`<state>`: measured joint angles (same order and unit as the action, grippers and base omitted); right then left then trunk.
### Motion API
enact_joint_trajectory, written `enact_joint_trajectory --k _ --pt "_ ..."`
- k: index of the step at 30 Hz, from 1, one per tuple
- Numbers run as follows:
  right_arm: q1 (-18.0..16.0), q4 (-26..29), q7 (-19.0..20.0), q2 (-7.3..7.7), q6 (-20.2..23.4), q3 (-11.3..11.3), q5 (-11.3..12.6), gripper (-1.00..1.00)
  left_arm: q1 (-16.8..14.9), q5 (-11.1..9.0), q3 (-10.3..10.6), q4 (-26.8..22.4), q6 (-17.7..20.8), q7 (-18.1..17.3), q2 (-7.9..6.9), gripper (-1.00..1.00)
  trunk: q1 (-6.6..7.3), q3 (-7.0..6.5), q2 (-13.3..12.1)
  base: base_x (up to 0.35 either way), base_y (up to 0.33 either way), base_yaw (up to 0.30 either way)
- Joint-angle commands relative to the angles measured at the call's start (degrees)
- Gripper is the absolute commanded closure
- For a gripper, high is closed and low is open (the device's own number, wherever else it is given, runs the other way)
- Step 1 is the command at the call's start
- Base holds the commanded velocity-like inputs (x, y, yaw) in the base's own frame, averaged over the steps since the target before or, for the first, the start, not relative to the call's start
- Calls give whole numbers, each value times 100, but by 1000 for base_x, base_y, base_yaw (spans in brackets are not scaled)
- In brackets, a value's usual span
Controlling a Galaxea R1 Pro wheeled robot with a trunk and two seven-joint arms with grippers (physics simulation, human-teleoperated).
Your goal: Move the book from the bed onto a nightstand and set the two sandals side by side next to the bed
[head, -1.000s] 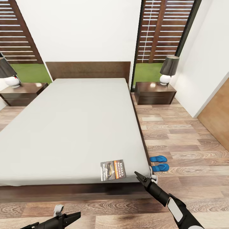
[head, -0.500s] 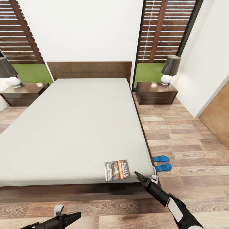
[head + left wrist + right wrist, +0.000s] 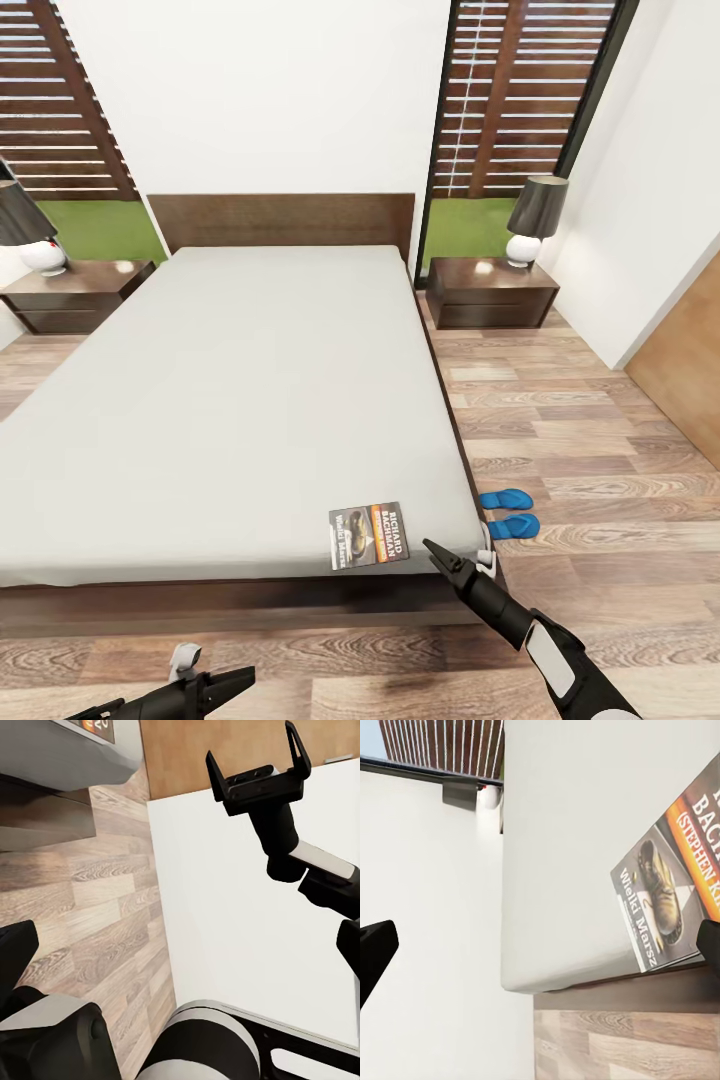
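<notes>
Your right gripper (image 3: 432, 547) hangs over the near right corner of the large bed with the plain light-grey mattress (image 3: 240, 400), fingers spread wide with nothing between them (the left wrist view shows it too, jaws apart (image 3: 259, 757)). The small dark paperback with the orange band and white "Richard Bachman" lettering (image 3: 368, 535) lies flat on the mattress near that corner, just beside the gripper on its left, not touched. In the right wrist view the book (image 3: 675, 896) sits close to the mattress edge, at the right of the picture by the right-hand dark fingertip.

Your left gripper (image 3: 235, 680) is low over the grey-brown wood-plank floor (image 3: 590, 450), well apart from the book; whether it's open you cannot tell.

The two bright blue flip-flops (image 3: 508, 512) lie side by side on the floor, right against the bed's right side. The right-hand low dark brown nightstand (image 3: 490, 293) stands by the headboard, carrying a dark-shaded lamp (image 3: 532, 222); the other nightstand (image 3: 70, 295) is at the far left.
</notes>
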<state>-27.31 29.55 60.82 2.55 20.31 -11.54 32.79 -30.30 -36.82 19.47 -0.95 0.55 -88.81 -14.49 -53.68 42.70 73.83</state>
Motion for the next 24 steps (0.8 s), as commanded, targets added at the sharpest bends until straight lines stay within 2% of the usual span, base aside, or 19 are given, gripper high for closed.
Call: enact_joint_trajectory --k 1,18,24 --pt "-3 -2 11 0 53 -6 32 -100 -2 -45 48 -2 6 -13 -1 -100 0 4 2 0 0 0" --pt "-3 -2 4 0 45 -6 34 -100 -2 -45 48 -2 6 -13 3 -100 0 4 2 0 0 0" --pt "-3 -2 8 0 48 -6 34 -100 -2 -45 48 -2 6 -13 31 -100 0 4 2 0 0 169"
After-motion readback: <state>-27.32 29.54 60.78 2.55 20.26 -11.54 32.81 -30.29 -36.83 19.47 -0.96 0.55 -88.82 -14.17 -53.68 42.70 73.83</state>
